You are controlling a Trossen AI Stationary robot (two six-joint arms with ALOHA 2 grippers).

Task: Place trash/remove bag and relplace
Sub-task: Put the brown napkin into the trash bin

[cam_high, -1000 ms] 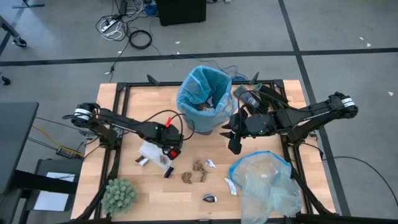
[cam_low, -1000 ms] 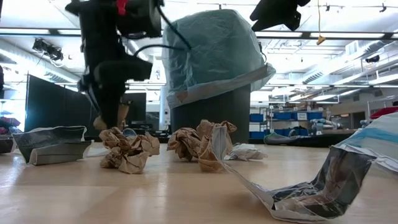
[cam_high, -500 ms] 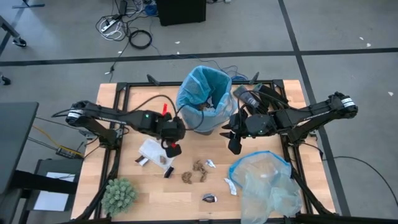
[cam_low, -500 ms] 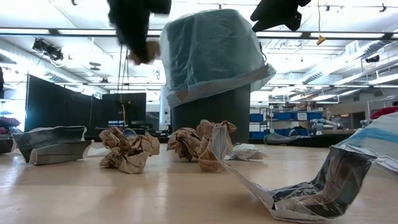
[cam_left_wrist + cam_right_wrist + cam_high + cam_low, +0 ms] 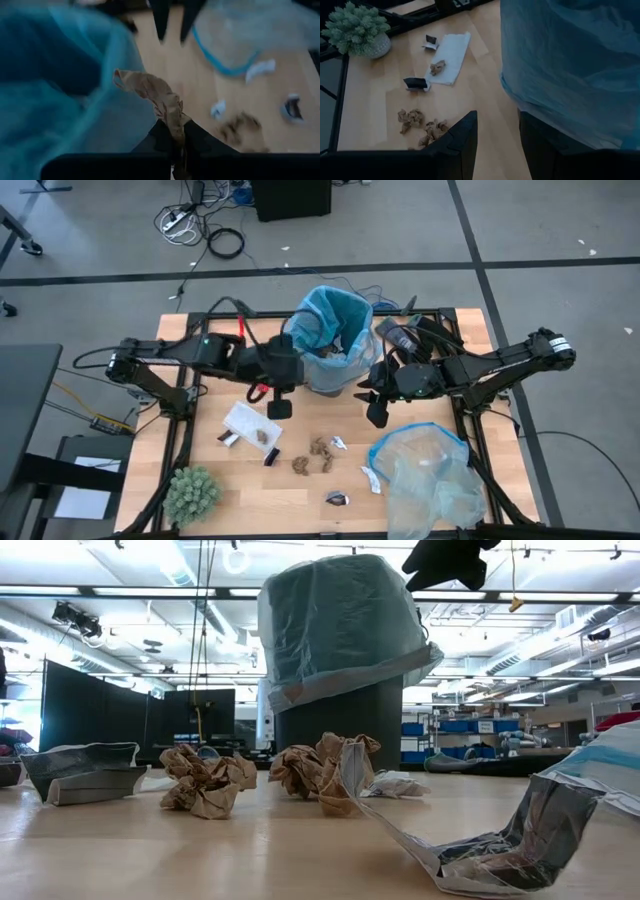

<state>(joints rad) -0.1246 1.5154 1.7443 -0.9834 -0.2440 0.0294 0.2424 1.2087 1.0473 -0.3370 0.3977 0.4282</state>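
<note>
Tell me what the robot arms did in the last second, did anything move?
The left gripper, shut on a crumpled brown paper wad, rose from the table near the white paper and swung toward the bin with the blue bag. It now hangs beside the rim, out of the low view. The right gripper stayed put, and the scraps on the table did not move.

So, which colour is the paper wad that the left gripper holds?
Brown, seen best in the left wrist view: the paper wad is pinched in the left gripper.
</note>
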